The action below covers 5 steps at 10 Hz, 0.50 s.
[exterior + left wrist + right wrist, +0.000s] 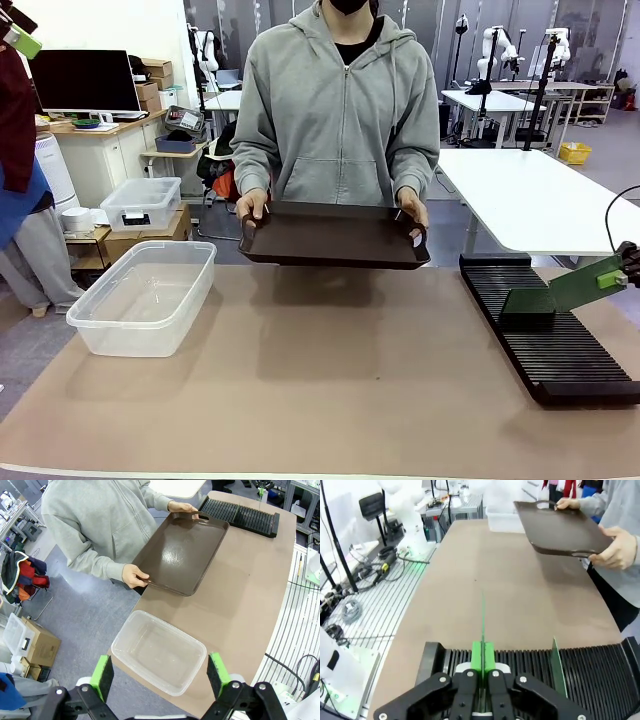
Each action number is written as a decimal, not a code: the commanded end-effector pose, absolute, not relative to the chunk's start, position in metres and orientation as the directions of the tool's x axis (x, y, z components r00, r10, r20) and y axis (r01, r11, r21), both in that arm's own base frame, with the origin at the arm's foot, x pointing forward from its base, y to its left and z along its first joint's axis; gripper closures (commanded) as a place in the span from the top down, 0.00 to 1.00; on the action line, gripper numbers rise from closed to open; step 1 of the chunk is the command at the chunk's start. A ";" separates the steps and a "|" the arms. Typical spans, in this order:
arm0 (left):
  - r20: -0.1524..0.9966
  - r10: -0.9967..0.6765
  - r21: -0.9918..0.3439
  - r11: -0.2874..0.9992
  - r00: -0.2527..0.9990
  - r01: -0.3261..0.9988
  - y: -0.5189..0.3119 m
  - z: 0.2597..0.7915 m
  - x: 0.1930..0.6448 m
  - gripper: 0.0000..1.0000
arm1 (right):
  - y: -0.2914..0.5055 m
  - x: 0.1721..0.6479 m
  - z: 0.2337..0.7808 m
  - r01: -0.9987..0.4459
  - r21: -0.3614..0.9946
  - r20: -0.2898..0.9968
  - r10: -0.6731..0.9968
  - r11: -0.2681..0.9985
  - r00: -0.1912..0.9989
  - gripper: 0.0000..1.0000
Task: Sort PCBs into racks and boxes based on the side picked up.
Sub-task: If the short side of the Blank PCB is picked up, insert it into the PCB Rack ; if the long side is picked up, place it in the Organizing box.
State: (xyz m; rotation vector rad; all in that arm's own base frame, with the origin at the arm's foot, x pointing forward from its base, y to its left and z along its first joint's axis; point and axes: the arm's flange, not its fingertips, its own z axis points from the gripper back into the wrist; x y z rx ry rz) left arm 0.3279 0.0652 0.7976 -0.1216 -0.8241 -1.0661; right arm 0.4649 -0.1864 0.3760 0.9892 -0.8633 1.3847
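My right gripper (482,672) is clamped on a green PCB (580,283) over the black rack (545,335), where another PCB (558,667) stands slotted; my left gripper (162,674) hangs wide above the clear tub (159,651); person holds brown tray (335,240)

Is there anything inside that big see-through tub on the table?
Nothing can be seen in the clear tub; its bare bottom shows from above in the left wrist view, and the front view shows the same. Its walls are see-through, so they cover nothing.
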 end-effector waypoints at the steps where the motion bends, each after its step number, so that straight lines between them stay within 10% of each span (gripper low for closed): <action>1: 0.648 -0.728 0.289 0.507 0.224 0.812 0.065 0.796 0.327 1.00 | -0.188 0.465 0.381 -0.997 0.032 0.911 0.412 -0.068 0.002 0.02; 5: 0.648 -0.728 0.289 0.507 0.224 0.812 0.065 0.796 0.327 1.00 | -0.188 0.467 0.378 -0.997 0.046 0.922 0.386 -0.061 0.019 0.02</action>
